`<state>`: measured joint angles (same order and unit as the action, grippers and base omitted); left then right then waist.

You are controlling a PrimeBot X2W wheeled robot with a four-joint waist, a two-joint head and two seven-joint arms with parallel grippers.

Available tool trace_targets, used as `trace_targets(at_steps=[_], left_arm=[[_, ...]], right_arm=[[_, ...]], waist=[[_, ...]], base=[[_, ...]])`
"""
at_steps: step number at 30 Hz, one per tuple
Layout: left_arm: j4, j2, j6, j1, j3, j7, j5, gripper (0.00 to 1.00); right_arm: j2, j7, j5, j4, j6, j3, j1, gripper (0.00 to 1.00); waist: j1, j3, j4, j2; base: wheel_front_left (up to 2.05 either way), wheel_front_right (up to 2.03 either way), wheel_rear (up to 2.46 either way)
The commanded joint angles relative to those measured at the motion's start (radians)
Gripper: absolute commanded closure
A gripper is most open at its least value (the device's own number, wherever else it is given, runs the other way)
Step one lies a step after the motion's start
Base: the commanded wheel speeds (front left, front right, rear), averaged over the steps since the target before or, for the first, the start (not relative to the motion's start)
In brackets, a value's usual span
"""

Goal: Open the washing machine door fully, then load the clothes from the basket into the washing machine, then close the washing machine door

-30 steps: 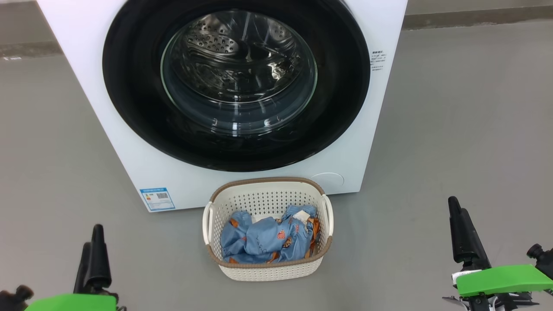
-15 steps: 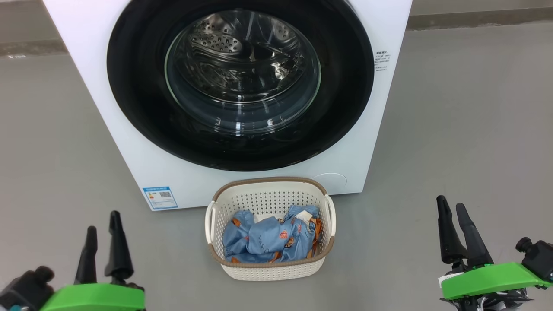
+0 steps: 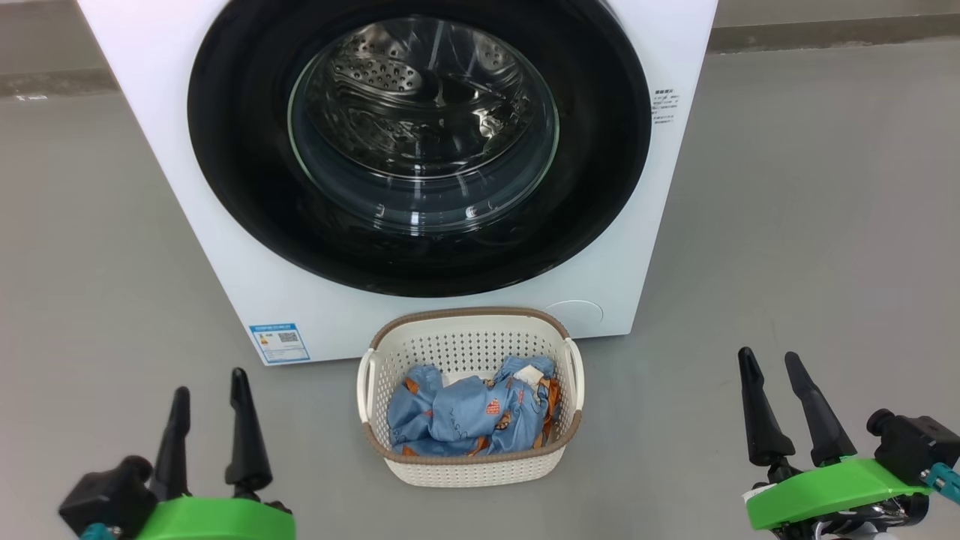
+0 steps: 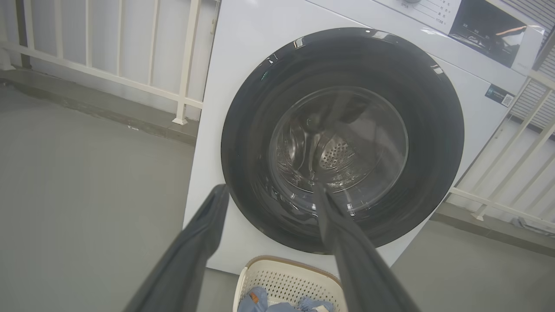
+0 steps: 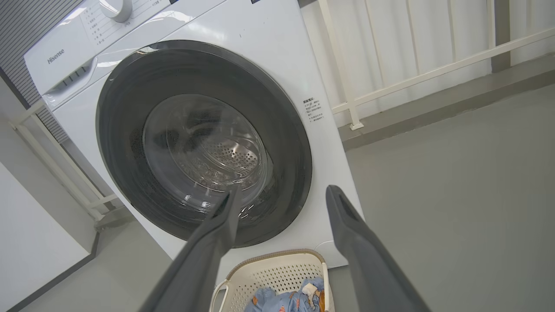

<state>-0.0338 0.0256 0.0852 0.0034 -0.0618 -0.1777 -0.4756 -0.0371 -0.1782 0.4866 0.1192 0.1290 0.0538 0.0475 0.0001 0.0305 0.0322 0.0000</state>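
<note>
You had the washing machine (image 3: 225,255) filling the upper centre of the head view. Its door (image 3: 420,135) was shut flat against the white front, the black rim unbroken around the glass, with the perforated steel drum showing through it. A blue energy sticker (image 3: 278,343) sat at the lower left corner of the machine's front. Just below the door, at lower centre, the basket (image 3: 465,471) stood on the grey floor (image 3: 810,195), close against the foot of the machine. The clothes (image 3: 465,416) lay crumpled inside it, light blue with orange prints. A white label sat toward the upper right of the heap, and all of it was below the brown rim.

Your left pincer (image 3: 209,381) was at the lower left of the frame and your right pincer (image 3: 767,354) at the lower right, one on either side of the basket and well apart from it. Each was released, its two dark fingers (image 3: 244,431) spread and pointing up the frame, gripping nothing.

In the left wrist view the fingers framed the lower part of the door, with the basket's rim at the bottom edge. In the right wrist view the control panel (image 5: 73,52) showed at upper left, and a white railing (image 5: 433,71) ran along the upper right behind the machine.
</note>
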Motion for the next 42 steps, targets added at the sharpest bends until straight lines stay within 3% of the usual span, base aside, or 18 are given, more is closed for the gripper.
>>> trace_targets(at_steps=[1,7,23,42], left_arm=[[-0.026,0.019,0.009,-0.01,0.01,-0.018,0.053,0.0],[0.032,0.021,-0.028,-0.003,-0.027,-0.035,0.09,0.0],[0.16,0.024,-0.025,0.003,-0.059,-0.082,0.249,0.0],[0.248,0.025,-0.051,-0.009,-0.064,-0.084,0.202,0.0]], right_arm=[[-0.01,-0.017,-0.052,-0.017,0.001,-0.013,0.052,0.0],[-0.011,-0.035,-0.159,0.009,0.002,-0.016,0.058,0.0],[-0.013,-0.082,-0.396,0.113,0.002,-0.027,0.073,0.0],[-0.013,-0.084,-0.347,0.154,0.002,0.0,0.082,0.0]], waist=[[-0.0001,-0.001,0.001,0.0],[-0.0001,0.002,0.003,0.0],[-0.0001,0.005,-0.005,0.0],[-0.0001,0.0,-0.013,0.0]], base=[[0.0,0.0,0.0],[0.0,0.0,0.0],[0.0,0.0,0.0],[0.0,0.0,0.0]])
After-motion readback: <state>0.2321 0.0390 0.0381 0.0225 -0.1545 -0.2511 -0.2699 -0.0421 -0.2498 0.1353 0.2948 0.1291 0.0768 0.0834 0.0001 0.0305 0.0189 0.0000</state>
